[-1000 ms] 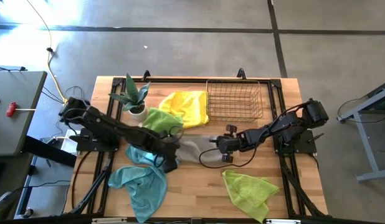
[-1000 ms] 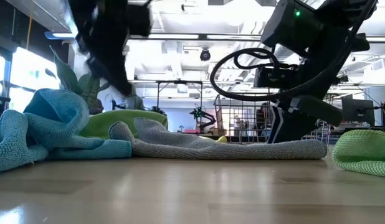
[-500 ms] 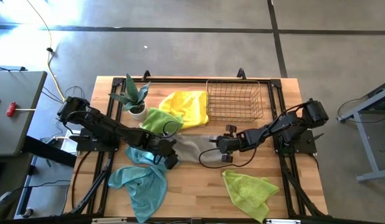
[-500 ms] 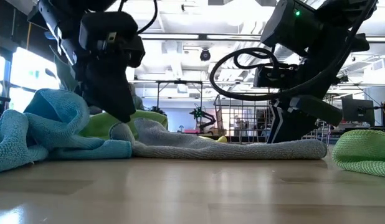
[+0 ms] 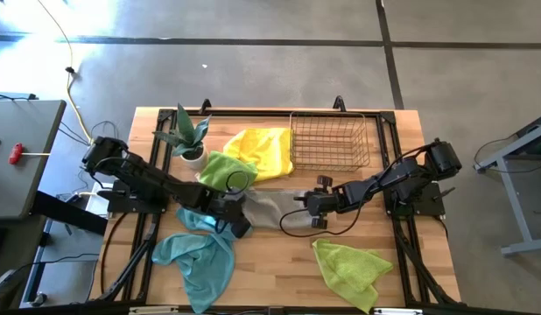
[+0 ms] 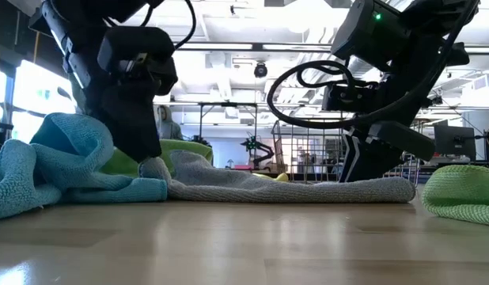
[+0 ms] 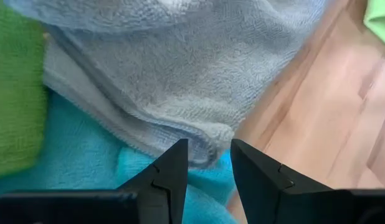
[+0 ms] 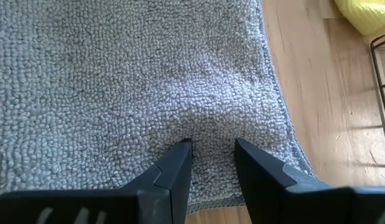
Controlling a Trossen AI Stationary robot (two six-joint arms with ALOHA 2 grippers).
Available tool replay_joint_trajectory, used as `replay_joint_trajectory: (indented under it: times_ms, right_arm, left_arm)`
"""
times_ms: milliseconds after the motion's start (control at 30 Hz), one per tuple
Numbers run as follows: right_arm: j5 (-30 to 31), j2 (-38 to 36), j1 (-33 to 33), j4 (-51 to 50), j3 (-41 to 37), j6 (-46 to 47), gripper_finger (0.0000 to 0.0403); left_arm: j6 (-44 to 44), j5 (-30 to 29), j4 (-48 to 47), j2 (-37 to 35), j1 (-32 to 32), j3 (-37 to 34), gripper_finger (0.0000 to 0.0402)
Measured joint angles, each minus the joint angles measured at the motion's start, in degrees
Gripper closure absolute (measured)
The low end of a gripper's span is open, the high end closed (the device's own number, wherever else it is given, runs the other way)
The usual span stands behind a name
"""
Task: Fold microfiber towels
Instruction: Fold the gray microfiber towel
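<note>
**K:** Right, status on the fold? Where are the grippers?

**M:** Early, I'd say. None of the towels looks folded. Grey towel [image 5: 272,208] lies spread mid-table with an arm at each end. Left gripper [image 7: 207,167] is at the corner nearest the teal towel [image 5: 199,255], jaws parted a little, corner hem just in front of the tips. Can't tell if it has bitten yet.

**K:** Right side?

**M:** Right gripper [image 8: 212,147] is down on the opposite end of the grey towel, jaws also slightly apart, tips pressing into the pile with a small bump of cloth between them. Looks like a pinch forming, not a confirmed hold.

**K:** Rest of the pile?

**M:** All loose. Teal towel is bunched at the front-left, partly under the grey corner. One lime towel [image 5: 223,168] is crumpled beside the potted plant [image 5: 188,137], yellow towel [image 5: 261,150] behind it, touching the wire basket [image 5: 330,140]. A second lime towel [image 5: 351,269] sits front-right, well apart from the others.

**K:** Room to work?

**M:** Tight on the left: grey corner overlaps teal and lime, so a lift there could drag a neighbour. The bare table [image 5: 279,262] in front of the grey towel, between teal and the front lime one, is the best space to fold into. Basket and plant sit close behind.
</note>
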Motion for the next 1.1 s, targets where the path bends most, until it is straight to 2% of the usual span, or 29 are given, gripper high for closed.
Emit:
replay_joint_trajectory:
  times_ms: [300, 600, 833, 1100]
  right_arm:
    - [0.00, 0.00, -0.02, 0.03, 0.02, -0.02, 0.0286]
    - [0.03, -0.02, 0.00, -0.05, 0.02, 0.37, 0.0286]
    - [2.16, -0.02, -0.04, -0.17, 0.02, 1.53, 0.0286]
    - [2.25, -0.02, -1.99, -0.65, 0.04, 3.65, 0.0286]
  left_arm:
    - [-0.39, 0.09, 4.09, 3.02, -0.46, 0.07, 0.0301]
    - [-1.15, 5.17, 3.28, 3.45, -1.14, 0.01, 0.0395]
    - [-2.40, 8.62, 5.18, 3.45, -3.79, 0.01, 0.0392]
    - [2.71, 11.77, 8.68, 3.41, -6.69, 0.01, 0.0397]
